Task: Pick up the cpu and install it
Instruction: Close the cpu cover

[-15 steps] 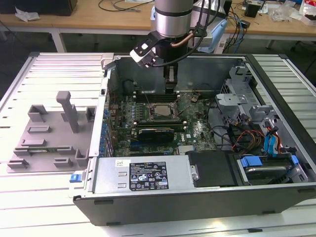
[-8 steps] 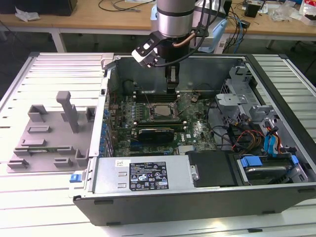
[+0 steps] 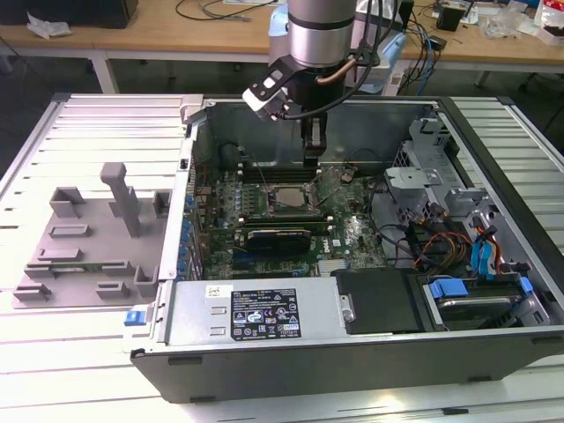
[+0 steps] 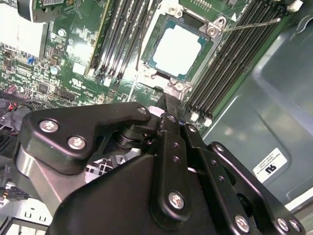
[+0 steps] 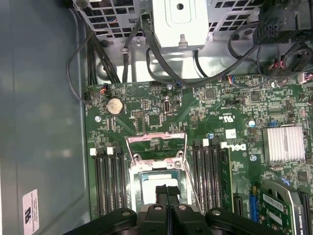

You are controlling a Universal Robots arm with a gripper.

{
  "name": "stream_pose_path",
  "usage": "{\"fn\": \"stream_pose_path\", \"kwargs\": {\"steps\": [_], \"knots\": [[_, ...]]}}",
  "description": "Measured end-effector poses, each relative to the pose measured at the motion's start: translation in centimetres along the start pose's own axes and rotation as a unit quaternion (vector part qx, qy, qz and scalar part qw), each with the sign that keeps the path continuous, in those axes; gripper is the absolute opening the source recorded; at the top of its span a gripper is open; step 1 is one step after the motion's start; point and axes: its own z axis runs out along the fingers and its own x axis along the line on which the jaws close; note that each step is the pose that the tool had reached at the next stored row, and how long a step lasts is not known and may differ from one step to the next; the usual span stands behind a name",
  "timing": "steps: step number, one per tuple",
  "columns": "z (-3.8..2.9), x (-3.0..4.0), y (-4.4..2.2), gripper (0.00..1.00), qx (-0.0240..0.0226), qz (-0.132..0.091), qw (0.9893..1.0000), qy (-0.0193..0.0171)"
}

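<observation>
My claw [image 3: 313,152] hangs pinched narrow over the cpu [image 3: 287,199], which lies in its socket.
On the exterior view's left, a grey tray [image 3: 88,238] lies on the slatted worktop [image 3: 53,370], and beside it stands the open computer case [image 3: 352,352]. On the motherboard [image 5: 161,112] the cpu lies flat in the socket, silvery top up, with the socket frame [image 5: 156,142] tilted open. My claw is just above the socket's edge, its fingers [image 5: 161,192] drawn together with nothing between them. Further right sit cables and a blue-tabbed drive [image 3: 467,300].

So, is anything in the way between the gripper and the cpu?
Nothing I can see. The cpu lies in its socket with its silvery top bare, and the gripper hangs above it with only air between.
</observation>
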Motion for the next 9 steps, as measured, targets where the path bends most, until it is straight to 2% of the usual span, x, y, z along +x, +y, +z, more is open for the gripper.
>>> {"fn": "stream_pose_path", "kwargs": {"steps": [2, 3, 5, 9], "knots": [[0.02, 0.03, 0.42, 0.11, 0.0, 0.0, 1.0, 0.0], [0.05, 0.07, 0.91, 0.11, 0.0, 0.0, 1.0, 0.0], [0.09, 0.11, 1.48, 0.11, 0.0, 0.0, 1.0, 0.0], [0.14, 0.18, 2.34, 0.11, 0.0, 0.0, 1.0, 0.0]]}}
